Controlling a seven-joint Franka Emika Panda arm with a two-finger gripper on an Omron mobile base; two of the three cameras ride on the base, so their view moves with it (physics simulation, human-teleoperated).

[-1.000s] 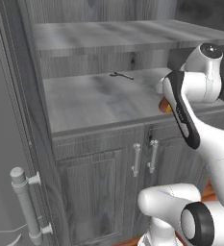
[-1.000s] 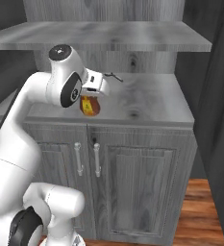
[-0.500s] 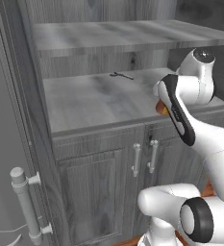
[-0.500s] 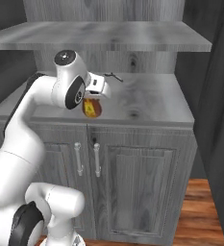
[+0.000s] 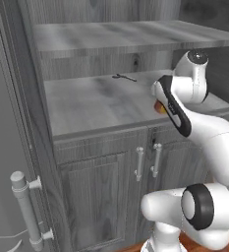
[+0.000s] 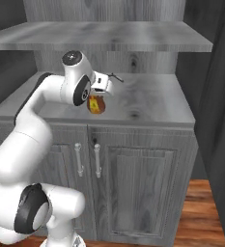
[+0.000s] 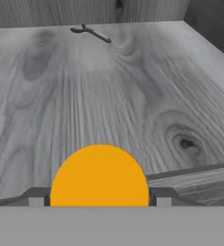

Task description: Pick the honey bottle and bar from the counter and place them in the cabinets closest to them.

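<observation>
Item: honey bottle (image 6: 96, 104), amber, yellow-orange cap (image 7: 99, 175). I have it clamped in the end effector (image 6: 97, 94), jaws closed on either side of the cap, body hanging just above the lower cabinet shelf (image 6: 147, 103), near its front edge.

Risk, my reading: released this close to the front lip (image 7: 190, 170), the bottle could tip or roll off. A tilted release would have the same result. I would carry it farther in first.

Clearances: upper shelf (image 6: 114, 36) hangs above the wrist, so lift is limited. Right side panel (image 6: 215, 96) is well apart. Back wall (image 7: 84, 12) is far.

Other contents: small dark bent object (image 7: 90, 32) lies near the back, well apart from the bottle. Broad bare wood lies between them.
</observation>
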